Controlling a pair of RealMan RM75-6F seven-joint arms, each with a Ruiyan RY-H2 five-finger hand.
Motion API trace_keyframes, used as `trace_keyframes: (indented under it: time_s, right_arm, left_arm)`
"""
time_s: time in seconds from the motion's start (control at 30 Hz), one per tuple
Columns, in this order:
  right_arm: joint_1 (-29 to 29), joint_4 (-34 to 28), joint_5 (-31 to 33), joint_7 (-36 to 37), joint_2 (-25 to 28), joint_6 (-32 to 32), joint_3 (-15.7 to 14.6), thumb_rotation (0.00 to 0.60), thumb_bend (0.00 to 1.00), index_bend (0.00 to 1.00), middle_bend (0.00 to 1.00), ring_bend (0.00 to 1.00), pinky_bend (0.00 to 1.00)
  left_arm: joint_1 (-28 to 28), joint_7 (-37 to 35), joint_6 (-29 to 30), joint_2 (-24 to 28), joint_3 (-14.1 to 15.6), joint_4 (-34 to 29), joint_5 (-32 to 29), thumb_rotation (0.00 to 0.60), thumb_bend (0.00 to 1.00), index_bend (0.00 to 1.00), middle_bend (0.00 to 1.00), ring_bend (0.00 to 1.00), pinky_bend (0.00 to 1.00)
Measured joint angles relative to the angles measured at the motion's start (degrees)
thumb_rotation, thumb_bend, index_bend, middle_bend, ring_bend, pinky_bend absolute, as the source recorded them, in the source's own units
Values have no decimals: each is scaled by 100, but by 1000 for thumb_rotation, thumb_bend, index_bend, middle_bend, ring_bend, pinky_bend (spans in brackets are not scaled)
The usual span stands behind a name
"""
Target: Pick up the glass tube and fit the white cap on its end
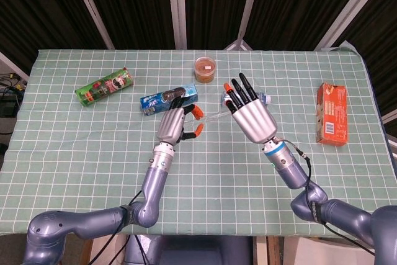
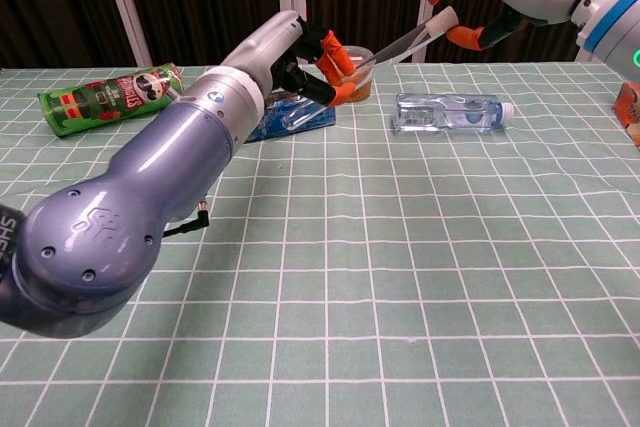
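A desk (image 1: 74, 153) is seen covered by a pale green cloth (image 1: 205, 172) printed with a grid of white lines; the cloth is spread over the whole top and hangs at the near edge. Behind the desk, a dark, ribbed wall or curtain (image 1: 136, 4) is seen, crossed by pale metal frame bars (image 1: 177, 7), some upright and some slanted. At the far left, beside the desk, a bit of floor with dark cables (image 1: 7, 85) is shown. Even light falls across the cloth, with soft shadows.
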Motion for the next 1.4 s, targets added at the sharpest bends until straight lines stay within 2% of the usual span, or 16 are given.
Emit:
trace_keyframes:
  time_s: [0.47,0.77,1.03,1.23,1.4]
  right_arm:
    - [-75,-51,35,-71,6,1,-32,600,321,410,166,124,47]
    - [-176,-137,146,-167,31,3,-26,600,321,222,102,83,47]
    - [-295,-230,221,-257,125,17,-45,600,320,143,69,56,47]
    - [-408,-317,316,-338,253,57,-25,600,321,140,63,47,47]
    - [-484,-424,381,-429,389,119,29,600,321,140,58,43,47]
  left_arm:
    - [68,-93,37,36,27,-10,81,600,646,565,547,134,0]
    - [153,-127,58,83,128,-70,163,600,646,565,547,134,0]
    - [308,-144,103,163,246,-171,205,600,646,565,547,134,0]
    - [495,-115,149,297,440,-333,262,600,646,565,547,134,0]
    - [743,-66,182,471,767,-487,354,600,646,565,547,134,0]
